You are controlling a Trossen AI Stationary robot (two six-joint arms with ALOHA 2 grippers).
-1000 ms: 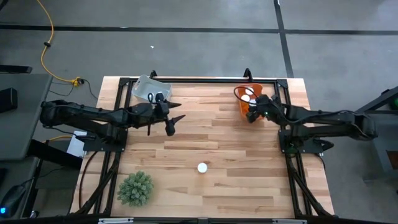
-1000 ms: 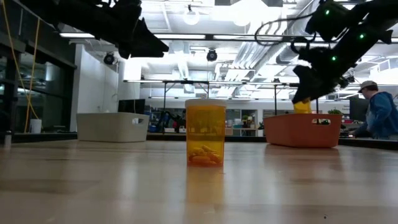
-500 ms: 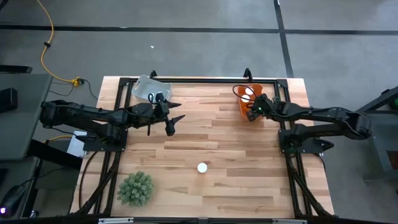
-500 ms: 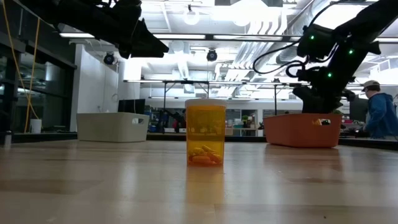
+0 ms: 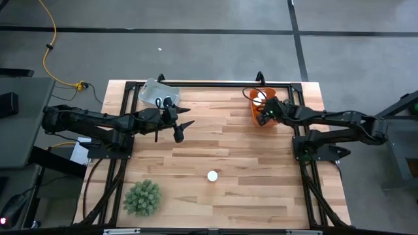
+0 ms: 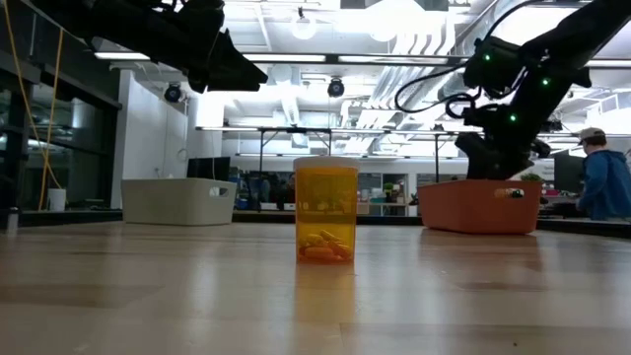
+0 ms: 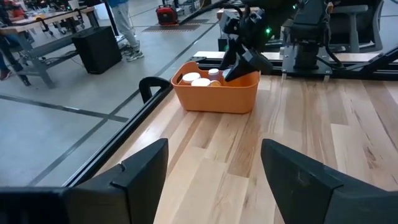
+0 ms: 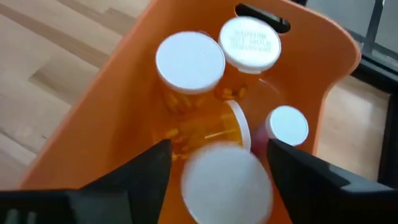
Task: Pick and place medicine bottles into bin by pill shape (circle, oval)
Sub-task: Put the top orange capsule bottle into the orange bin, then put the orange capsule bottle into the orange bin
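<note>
An amber bottle with a white cap point(image 5: 212, 175) stands upright on the table's near middle; it also shows in the low view point(image 6: 325, 212). The orange bin point(image 5: 253, 108) at the far right holds several white-capped bottles point(image 8: 189, 62), one of them lying on its side point(image 8: 211, 134). My right gripper point(image 5: 263, 116) is open over this bin, pointing down into it. A blurred white cap point(image 8: 227, 183) shows below the gap between its fingers. My left gripper point(image 5: 181, 129) is open and empty above the table's far left part.
A pale grey bin point(image 5: 153, 91) stands at the far left, behind my left gripper. A green spiky plant ball point(image 5: 142, 198) sits at the near left. A black frame runs along the table's edges. A person point(image 6: 601, 182) is in the room beyond the table.
My right gripper has gone a little toward the far edge and down over the orange bin. The amber bottle that hung in it above the bin's rim no longer shows in the low view.
</note>
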